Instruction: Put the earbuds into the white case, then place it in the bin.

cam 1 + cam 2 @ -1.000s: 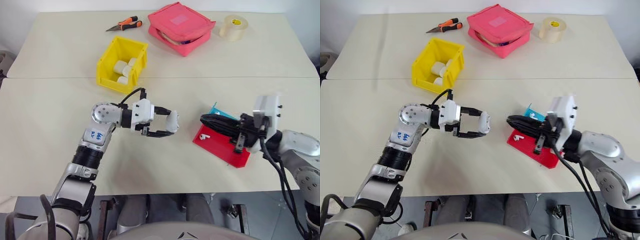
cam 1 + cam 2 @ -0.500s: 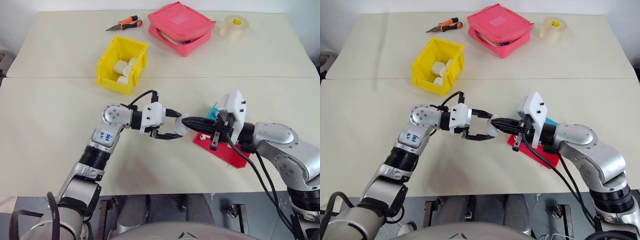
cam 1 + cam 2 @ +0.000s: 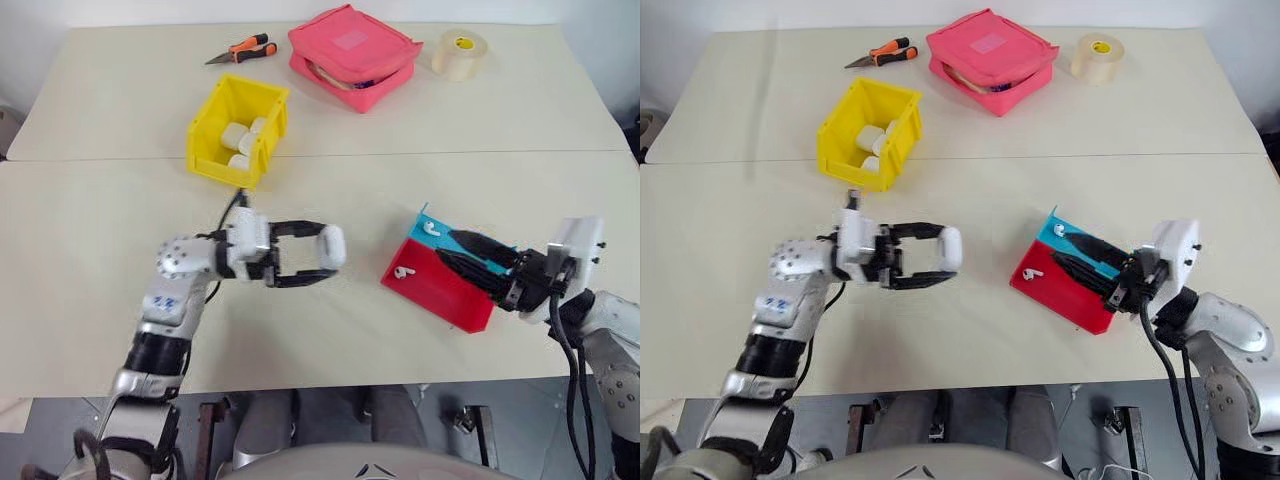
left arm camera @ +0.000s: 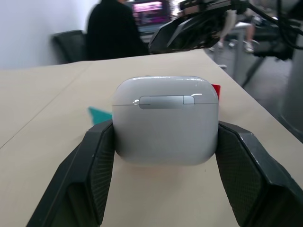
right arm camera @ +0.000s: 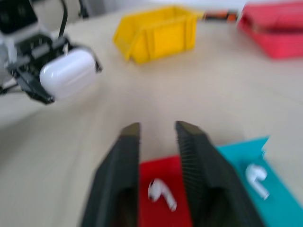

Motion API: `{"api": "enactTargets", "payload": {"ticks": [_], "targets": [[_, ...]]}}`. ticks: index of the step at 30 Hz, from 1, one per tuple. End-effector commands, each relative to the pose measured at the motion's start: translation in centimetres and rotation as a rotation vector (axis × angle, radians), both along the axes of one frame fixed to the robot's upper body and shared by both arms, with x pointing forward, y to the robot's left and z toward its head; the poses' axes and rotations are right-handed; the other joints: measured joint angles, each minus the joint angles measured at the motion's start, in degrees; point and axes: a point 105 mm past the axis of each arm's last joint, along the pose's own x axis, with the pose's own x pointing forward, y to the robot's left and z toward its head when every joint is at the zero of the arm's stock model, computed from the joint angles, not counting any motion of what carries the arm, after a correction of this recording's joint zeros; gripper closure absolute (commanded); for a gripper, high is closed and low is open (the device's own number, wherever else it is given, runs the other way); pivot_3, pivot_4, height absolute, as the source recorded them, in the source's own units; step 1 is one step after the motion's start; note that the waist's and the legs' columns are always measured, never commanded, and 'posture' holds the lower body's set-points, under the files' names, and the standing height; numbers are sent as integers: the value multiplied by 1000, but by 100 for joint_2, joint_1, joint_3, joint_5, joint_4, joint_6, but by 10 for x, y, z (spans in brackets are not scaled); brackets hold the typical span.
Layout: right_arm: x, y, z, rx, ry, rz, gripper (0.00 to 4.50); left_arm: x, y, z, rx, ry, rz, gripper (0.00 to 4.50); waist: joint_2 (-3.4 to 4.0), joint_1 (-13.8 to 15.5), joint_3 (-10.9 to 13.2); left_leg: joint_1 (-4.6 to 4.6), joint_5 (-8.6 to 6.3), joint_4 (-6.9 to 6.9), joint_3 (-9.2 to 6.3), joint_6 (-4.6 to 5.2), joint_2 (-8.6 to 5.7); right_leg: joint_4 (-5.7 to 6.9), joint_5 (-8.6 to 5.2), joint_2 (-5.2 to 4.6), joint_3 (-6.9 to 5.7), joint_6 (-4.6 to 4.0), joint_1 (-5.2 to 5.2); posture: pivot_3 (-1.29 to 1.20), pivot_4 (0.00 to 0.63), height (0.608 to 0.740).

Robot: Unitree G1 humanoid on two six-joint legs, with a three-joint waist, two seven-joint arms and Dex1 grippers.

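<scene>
My left gripper (image 3: 322, 253) is shut on the white case (image 3: 334, 246), held level above the table with its lid closed (image 4: 165, 118). The two earbuds lie on the red and blue tray (image 3: 450, 300): one on the red half (image 3: 404, 271), one on the blue half (image 3: 430, 228). Over that tray my right gripper (image 3: 458, 257) stands open, its fingers (image 5: 187, 142) to either side of the earbud on the red half (image 5: 158, 191) and above it. The yellow bin (image 3: 218, 168) sits at the back left with white earbud cases inside.
A pink zip pouch (image 3: 350, 55), a roll of clear tape (image 3: 458, 53) and orange-handled pliers (image 3: 238, 50) lie along the far side. A seam between two tabletops crosses behind the grippers. A person sits in the background (image 4: 113, 28).
My right gripper, shut and touching the case half a second ago, has drawn back right over the tray and opened. The left gripper has carried the case leftward.
</scene>
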Motion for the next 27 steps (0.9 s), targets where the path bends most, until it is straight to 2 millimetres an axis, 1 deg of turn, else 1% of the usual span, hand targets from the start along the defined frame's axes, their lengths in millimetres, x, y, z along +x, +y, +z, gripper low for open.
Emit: {"api": "enactTargets", "payload": {"ticks": [1, 3, 5, 6, 8, 9, 11, 13, 15, 16, 19, 22, 24, 26, 27], "targets": [[-4, 6, 11, -20, -123, -18, 1596, 10, 38, 14, -109, 23, 246, 1721, 0, 16, 0, 2, 0, 1, -9, 0, -1, 1, 0, -1, 2, 0, 2, 0, 150, 740], [-3, 8, 13, -17, -163, -34, 916, 15, 56, 9, -121, 56, 362, 1721, 0, 24, 0, 5, -1, 1, -13, 1, -5, 2, 0, -3, 6, 0, 3, 0, 150, 740], [-2, 11, 16, 0, -197, -50, 238, 23, 71, 12, -187, 89, 492, 1721, 0, 33, 0, 4, -1, 1, -10, 1, -7, 4, 0, -3, 6, 0, 3, 0, 150, 740], [-2, 14, 16, -15, -211, -52, 35, 29, 76, 15, -226, 103, 547, 1721, 0, 35, 0, 5, -2, 1, -12, 1, -7, 4, 0, -3, 7, 0, 3, 0, 150, 740], [-3, 21, 14, -67, -232, -37, 35, 41, 84, 19, -292, 152, 644, 1721, 0, 35, 0, 5, -2, 1, -13, 1, -8, 6, 0, -3, 9, 0, 3, 0, 150, 740], [-2, 25, 15, -52, -240, -43, 35, 52, 89, 23, -341, 195, 701, 1721, 0, 39, 0, 5, -2, 0, -12, 1, -8, 6, 0, -3, 9, 0, 2, 0, 150, 740], [1, 29, 16, -25, -244, -58, 35, 70, 91, 28, -366, 233, 757, 1721, -4, 42, 0, 4, -1, 5, -10, 0, -8, 11, 0, -2, 7, 0, 3, 0, 150, 740], [3, 30, 13, -27, -234, -62, 35, 80, 92, 33, -356, 221, 782, 1721, -3, 27, 0, 7, -1, 4, -1, -1, -11, 17, 0, -2, 8, 0, 2, 0, 150, 740], [4, 29, 11, -32, -227, -68, 35, 101, 96, 45, -359, 205, 831, 1721, -3, 12, 0, 11, -1, -3, 9, 0, -15, 16, 0, -3, 9, 0, -1, 0, 150, 740], [5, 29, 11, -34, -225, -74, 35, 118, 97, 52, -338, 211, 867, 1721, -4, 13, 1, 11, -1, -4, 18, 0, -17, 15, 0, -2, 8, 0, -1, 0, 150, 740], [6, 27, 11, -42, -221, -85, 35, 147, 99, 64, -283, 231, 957, 1721, -9, 18, 3, 5, 1, -1, 26, -2, -17, 12, 0, 0, -1, 0, -1, 0, 150, 740], [6, 28, 11, -43, -221, -93, 35, 163, 92, 78, -288, 217, 961, 1721, -9, 10, 3, 9, 0, -8, 32, -1, -19, 10, 0, -1, 0, 1, -1, 0, 150, 740], [5, 28, 11, -41, -221, -99, 35, 166, 88, 80, -281, 215, 935, 1721, -9, 2, 3, 10, -1, -15, 38, 0, -19, 3, 0, -1, -4, 1, -2, 0, 150, 740], [5, 28, 11, -35, -222, -107, 0, 169, 85, 77, -245, 219, 924, 990, -9, -6, 3, 10, -1, -19, 41, 0, -17, 0, 0, -1, -15, 1, -4, 0, 150, 740], [5, 29, 11, -33, -221, -110, 0, 169, 82, 74, -222, 219, 911, 752, -9, -15, 4, 10, -1, -20, 43, 0, -16, -1, 0, -2, -20, 1, -4, 0, 150, 740]]}}
